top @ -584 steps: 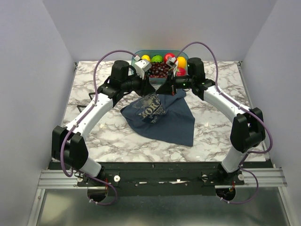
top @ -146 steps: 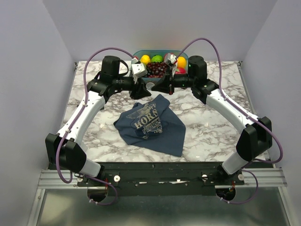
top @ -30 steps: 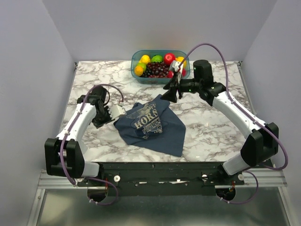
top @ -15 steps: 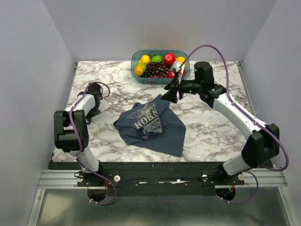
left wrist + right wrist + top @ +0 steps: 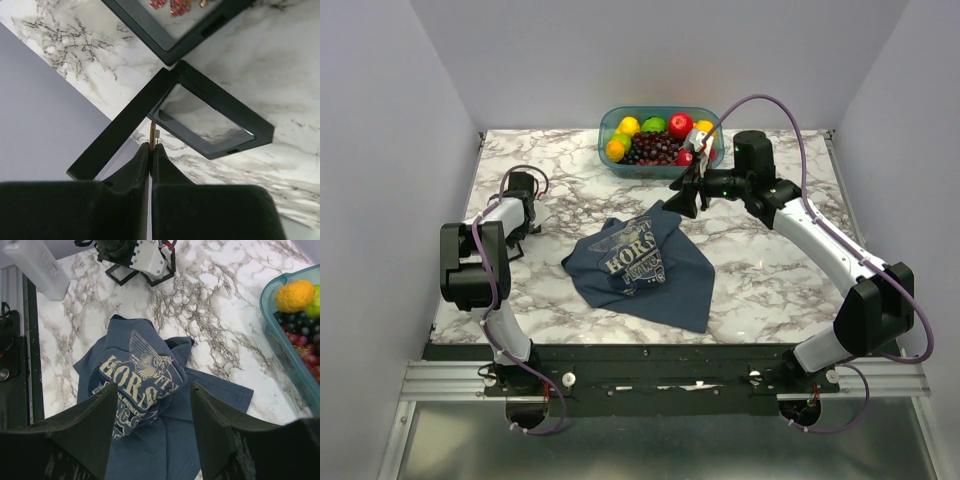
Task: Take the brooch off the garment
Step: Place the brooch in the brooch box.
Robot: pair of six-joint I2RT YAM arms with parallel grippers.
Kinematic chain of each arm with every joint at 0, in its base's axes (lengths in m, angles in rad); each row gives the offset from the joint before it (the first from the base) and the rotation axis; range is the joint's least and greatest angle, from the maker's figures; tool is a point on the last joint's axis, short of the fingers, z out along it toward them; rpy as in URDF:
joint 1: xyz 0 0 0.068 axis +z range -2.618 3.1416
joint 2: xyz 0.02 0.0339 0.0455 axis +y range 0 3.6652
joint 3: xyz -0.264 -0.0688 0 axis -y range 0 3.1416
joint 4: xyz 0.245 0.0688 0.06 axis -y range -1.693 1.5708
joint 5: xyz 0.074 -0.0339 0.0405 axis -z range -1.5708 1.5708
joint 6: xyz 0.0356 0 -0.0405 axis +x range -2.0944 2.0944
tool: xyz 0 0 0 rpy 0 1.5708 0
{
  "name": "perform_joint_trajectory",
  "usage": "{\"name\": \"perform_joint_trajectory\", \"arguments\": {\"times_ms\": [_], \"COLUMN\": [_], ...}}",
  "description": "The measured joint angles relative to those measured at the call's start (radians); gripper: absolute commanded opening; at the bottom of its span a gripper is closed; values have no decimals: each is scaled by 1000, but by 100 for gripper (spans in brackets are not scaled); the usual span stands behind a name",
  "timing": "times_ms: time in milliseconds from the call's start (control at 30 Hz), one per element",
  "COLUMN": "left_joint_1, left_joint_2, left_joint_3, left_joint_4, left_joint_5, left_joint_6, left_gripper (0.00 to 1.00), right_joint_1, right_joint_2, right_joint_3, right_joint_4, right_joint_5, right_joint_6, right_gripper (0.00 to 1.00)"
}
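we see left fingers (image 5: 151,150) pinching brooch (image 5: 152,131) by open black box (image 5: 210,125), right fingers (image 5: 684,197) spread, fruit (image 5: 655,148) in tub (image 5: 635,170)

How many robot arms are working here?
2. The left arm reaches to the left side of the table; the right arm hovers between the garment and the fruit tub.
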Motion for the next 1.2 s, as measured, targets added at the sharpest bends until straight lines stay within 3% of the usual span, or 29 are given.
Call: {"name": "perform_joint_trajectory", "arguments": {"times_ms": [433,667,1200], "left_joint_1": [0,0,0], "left_joint_2": [8,17,31], "left_joint_3": [-15,-15,45], "left_joint_4": [70,71,-56], "left_joint_5": [-1,6,117], "left_joint_6": [-116,-196,-368], "left_gripper": [18,32,49], "right_joint_1": [-1,-1,-3], "right_joint_2": [0,5,7], "right_joint_3": [0,0,-13], "right_joint_4": [5,6,7], "right_joint_5": [0,0,7], "right_joint_6": [8,9,10], "right_gripper": [67,67,67]}}
